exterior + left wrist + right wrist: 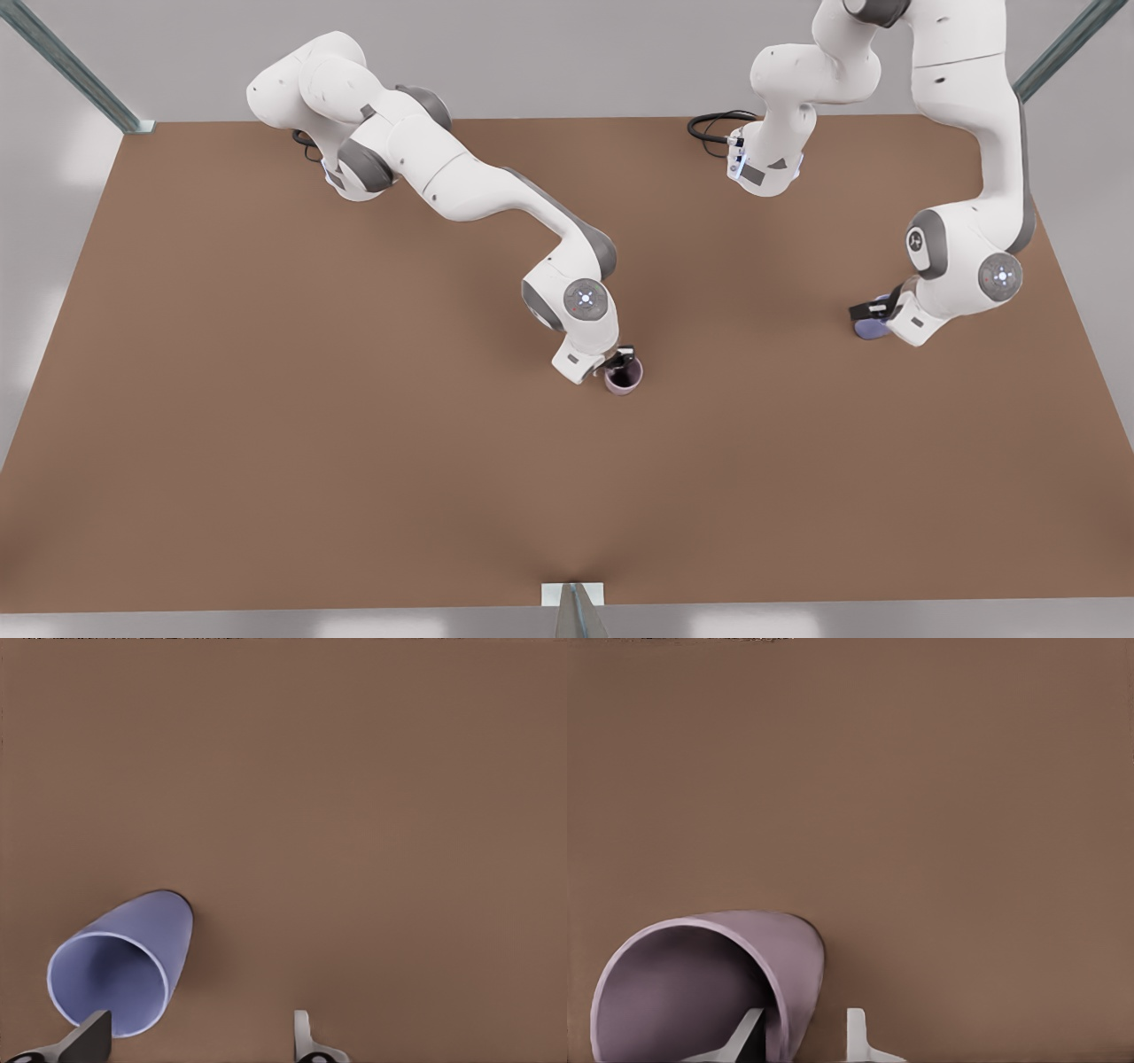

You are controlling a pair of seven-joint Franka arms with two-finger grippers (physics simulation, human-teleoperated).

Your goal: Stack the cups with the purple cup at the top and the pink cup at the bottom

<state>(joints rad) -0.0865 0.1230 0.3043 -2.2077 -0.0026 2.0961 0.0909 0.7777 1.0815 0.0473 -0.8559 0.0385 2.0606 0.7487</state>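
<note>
Front view puts the right gripper over the pink cup's rim mid-desk, one finger inside, unclosed, readying a wall pinch, while the left gripper hangs spread beside the purple cup farther right.

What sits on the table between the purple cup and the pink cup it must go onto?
Nothing visible does. Bare table lies between the purple cup, at the left tool, and the pink cup, at the right tool.
</note>
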